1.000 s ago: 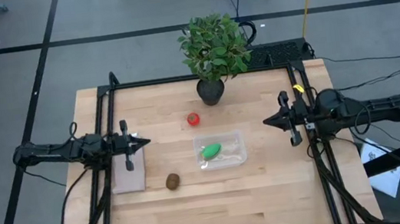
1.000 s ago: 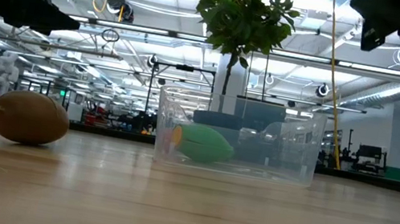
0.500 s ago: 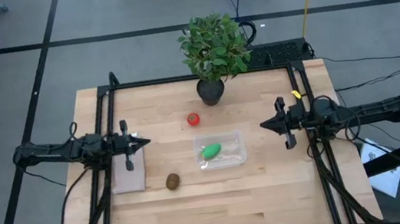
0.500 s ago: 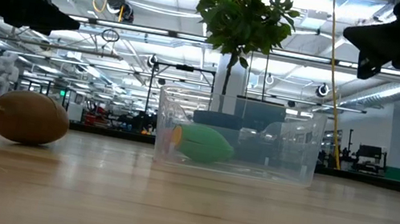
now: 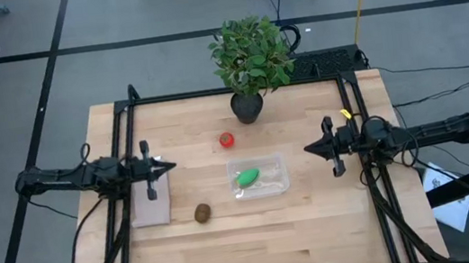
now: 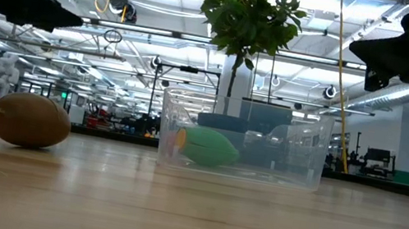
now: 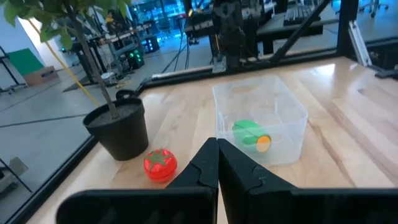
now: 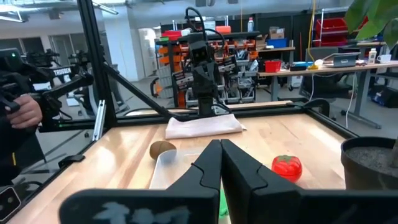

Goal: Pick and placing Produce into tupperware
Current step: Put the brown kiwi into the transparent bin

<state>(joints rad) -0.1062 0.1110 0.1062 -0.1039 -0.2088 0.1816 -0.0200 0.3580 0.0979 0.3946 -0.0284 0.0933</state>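
From above I see the green produce [image 5: 247, 178] inside the tupperware [image 5: 258, 175], tomato [image 5: 226, 139] and kiwi [image 5: 202, 212] outside on the table. Left gripper [image 5: 169, 167] and right gripper [image 5: 309, 149] are pressed together, empty. I read no writing.

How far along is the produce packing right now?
Done: the green piece lies inside the tupperware. In hand: nothing; left gripper and right gripper are both shut and empty. Left: the tomato and kiwi, both on the table.
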